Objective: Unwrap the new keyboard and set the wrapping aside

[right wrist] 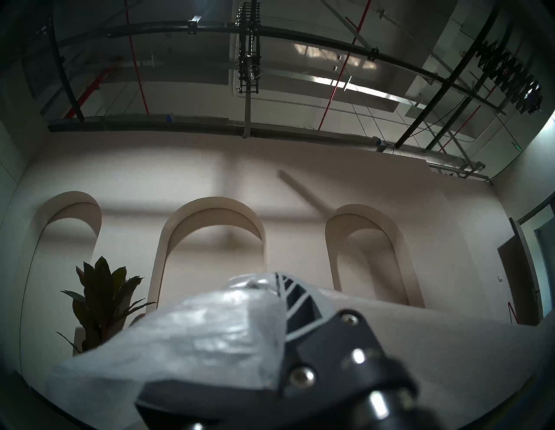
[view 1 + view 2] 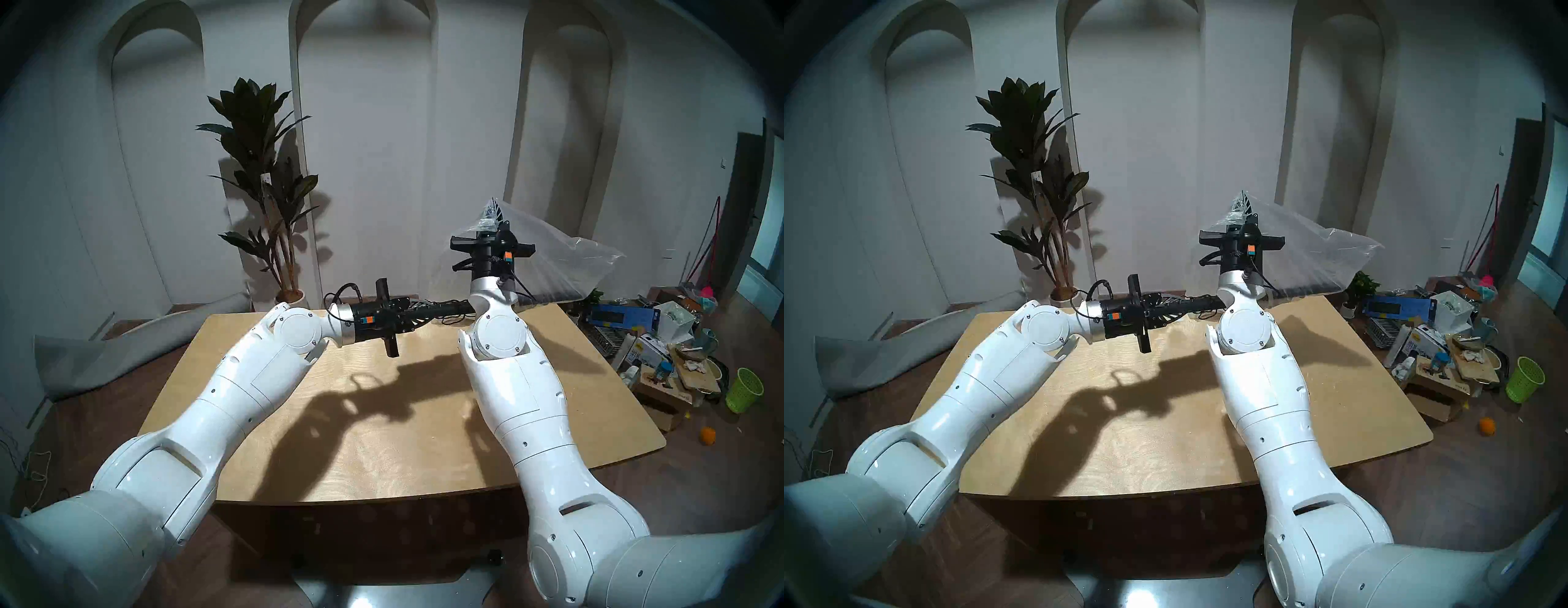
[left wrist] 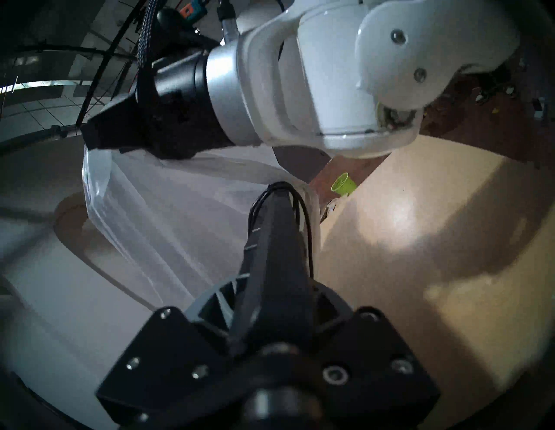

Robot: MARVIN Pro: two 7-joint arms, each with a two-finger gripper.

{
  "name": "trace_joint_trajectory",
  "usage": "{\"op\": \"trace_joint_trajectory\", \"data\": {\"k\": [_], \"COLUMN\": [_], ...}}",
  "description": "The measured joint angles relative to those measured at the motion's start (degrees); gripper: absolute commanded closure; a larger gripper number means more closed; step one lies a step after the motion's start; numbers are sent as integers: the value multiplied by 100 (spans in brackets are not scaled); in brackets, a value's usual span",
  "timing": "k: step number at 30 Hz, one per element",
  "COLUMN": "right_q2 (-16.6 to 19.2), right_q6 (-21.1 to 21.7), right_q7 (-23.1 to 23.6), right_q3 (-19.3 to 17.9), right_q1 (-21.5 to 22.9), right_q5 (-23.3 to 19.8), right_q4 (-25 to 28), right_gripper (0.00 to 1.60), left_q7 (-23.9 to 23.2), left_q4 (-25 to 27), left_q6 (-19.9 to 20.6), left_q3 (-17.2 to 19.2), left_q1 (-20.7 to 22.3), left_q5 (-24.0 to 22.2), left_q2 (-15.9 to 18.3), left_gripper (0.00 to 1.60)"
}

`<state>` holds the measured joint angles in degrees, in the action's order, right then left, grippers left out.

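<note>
The black keyboard hangs level over the table's far edge, with its thin cable looped round it. My left gripper is shut on its left end. Edge-on in the left wrist view, the keyboard runs straight out from between the fingers. Its right part still lies inside the clear plastic wrapping, behind my right wrist. My right gripper points upward, shut on a bunched corner of the wrapping, lifting it well above the keyboard.
The wooden table lies under both arms. A potted plant stands behind its far left. On the floor to the right are a blue box, cluttered cartons, a green basket and an orange. A grey mat lies left.
</note>
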<state>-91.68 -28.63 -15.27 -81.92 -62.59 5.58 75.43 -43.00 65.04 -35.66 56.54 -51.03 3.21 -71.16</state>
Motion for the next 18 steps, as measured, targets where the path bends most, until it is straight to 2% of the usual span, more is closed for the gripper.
{"op": "trace_joint_trajectory", "data": {"k": [8, 18], "right_q2": [5, 87], "right_q6": [-11, -15], "right_q7": [-7, -1], "right_q3": [0, -73], "right_q1": [5, -34], "right_q5": [0, 11], "right_q4": [4, -26], "right_gripper": [160, 160], "left_q7": [-259, -191], "left_q4": [200, -117], "left_q6": [134, 63], "left_q3": [54, 237], "left_q1": [-44, 133], "left_q5": [-138, 144], "left_q2": [177, 337], "left_gripper": [160, 160]}}
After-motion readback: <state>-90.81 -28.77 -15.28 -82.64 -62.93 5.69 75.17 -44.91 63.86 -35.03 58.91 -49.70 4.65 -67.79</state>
